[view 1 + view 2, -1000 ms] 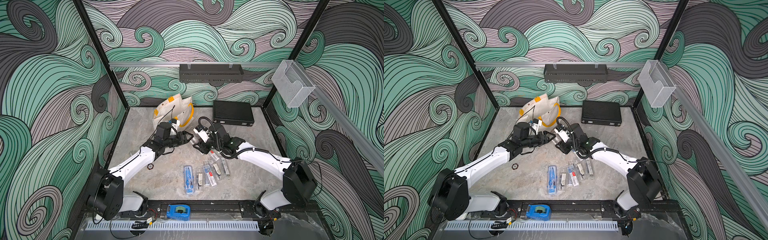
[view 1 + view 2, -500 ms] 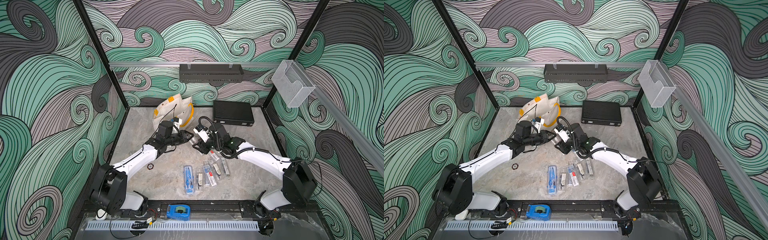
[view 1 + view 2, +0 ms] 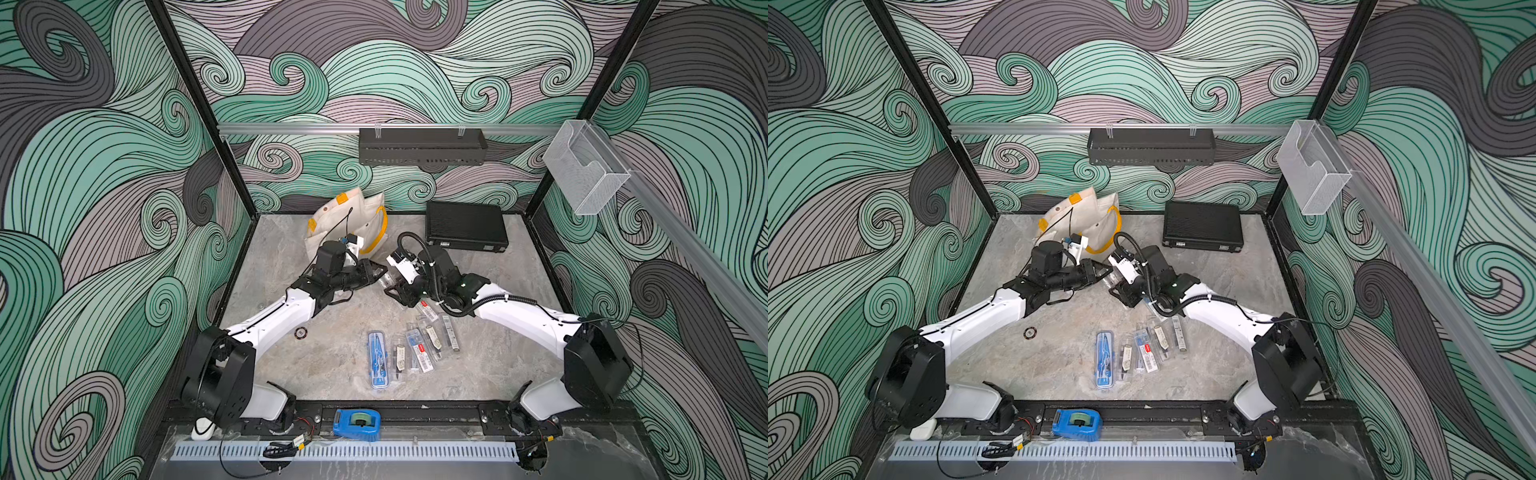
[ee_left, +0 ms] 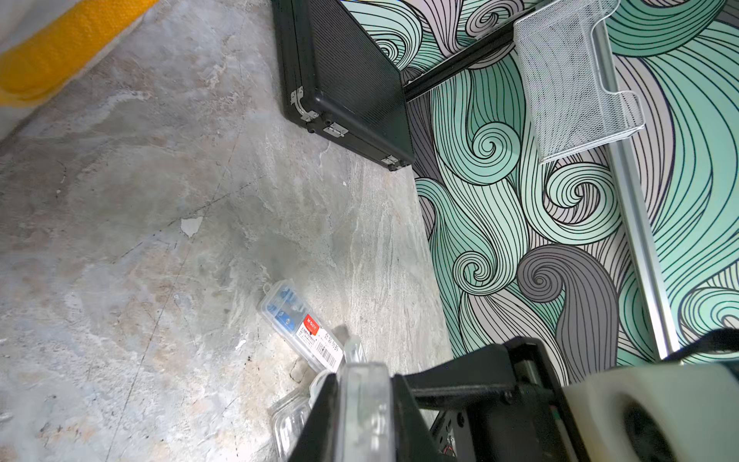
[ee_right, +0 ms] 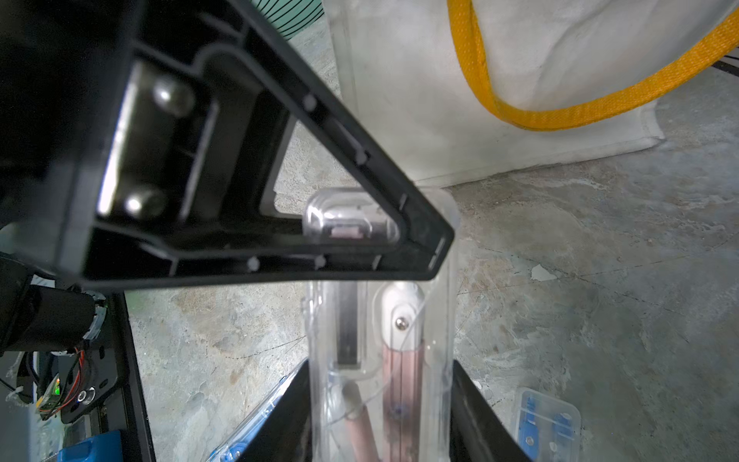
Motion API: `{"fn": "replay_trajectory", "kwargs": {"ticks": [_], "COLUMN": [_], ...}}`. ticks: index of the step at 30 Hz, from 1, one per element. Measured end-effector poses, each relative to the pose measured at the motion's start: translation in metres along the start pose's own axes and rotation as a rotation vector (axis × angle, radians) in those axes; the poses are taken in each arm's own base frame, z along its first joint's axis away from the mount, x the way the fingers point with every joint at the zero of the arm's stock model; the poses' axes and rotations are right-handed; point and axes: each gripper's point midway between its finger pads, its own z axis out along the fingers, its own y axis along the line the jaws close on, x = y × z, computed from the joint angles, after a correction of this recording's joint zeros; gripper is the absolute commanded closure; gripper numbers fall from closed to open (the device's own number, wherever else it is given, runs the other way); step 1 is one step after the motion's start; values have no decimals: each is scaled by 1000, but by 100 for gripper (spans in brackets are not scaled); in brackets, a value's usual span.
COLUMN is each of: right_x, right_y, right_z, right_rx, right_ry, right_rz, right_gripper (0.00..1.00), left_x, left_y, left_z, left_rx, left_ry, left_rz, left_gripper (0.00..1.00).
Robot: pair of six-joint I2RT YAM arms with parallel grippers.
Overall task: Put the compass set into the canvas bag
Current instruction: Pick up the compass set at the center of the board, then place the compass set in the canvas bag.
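Note:
A clear compass set point(image 5: 380, 352) with a pink compass inside hangs between both arms above the middle of the table, in both top views point(image 3: 384, 279) point(image 3: 1108, 277). My right gripper point(image 5: 380, 400) is shut on one end of it. My left gripper point(image 4: 362, 384) is shut on the other end, and one of its black fingers point(image 5: 360, 248) crosses the case. The off-white canvas bag point(image 3: 332, 220) point(image 3: 1059, 216) with yellow handles stands just behind the grippers at the back, left of centre; its yellow strap point(image 5: 560, 108) shows close by.
Several more clear compass cases point(image 3: 424, 345) and a blue-lined one point(image 3: 377, 363) lie at the front centre. A flat black hard case point(image 3: 465, 226) sits at the back right. A small round ring point(image 3: 300, 332) lies by the left arm, and a blue tape holder point(image 3: 357, 423) sits on the front rail.
My left gripper has shut on the free end of the case that the right gripper holds. The left arm's base has turned slightly; the right arm has stayed put.

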Motion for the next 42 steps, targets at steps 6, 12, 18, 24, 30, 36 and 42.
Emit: {"fn": "replay_trajectory", "kwargs": {"ticks": [6, 12, 18, 24, 30, 36, 42], "right_x": [1, 0, -14, -37, -37, 4, 35], "right_y": [0, -3, -25, -58, -83, -105, -114], "right_z": [1, 0, -37, -103, -131, -104, -79], "right_rx": [-2, 20, 120, 288, 423, 459, 457], "right_ry": [2, -1, -80, -230, -261, -141, -32], "right_rz": [5, -5, 20, 74, 122, 197, 242], "right_gripper": [26, 0, 0, 0, 0, 0, 0], "left_x": [1, 2, -10, -46, -101, -197, -266], "left_y": [1, 0, -13, -38, -47, -44, -25], "left_z": [1, 2, 1, -5, -26, -86, -134], "left_rx": [0, 1, 8, 9, -51, -119, -236], "left_ry": [3, 8, 3, -73, -205, -430, -594], "left_rz": [-4, -5, -1, 66, 129, 157, 204], "left_gripper": [84, 84, 84, 86, 86, 86, 85]}}
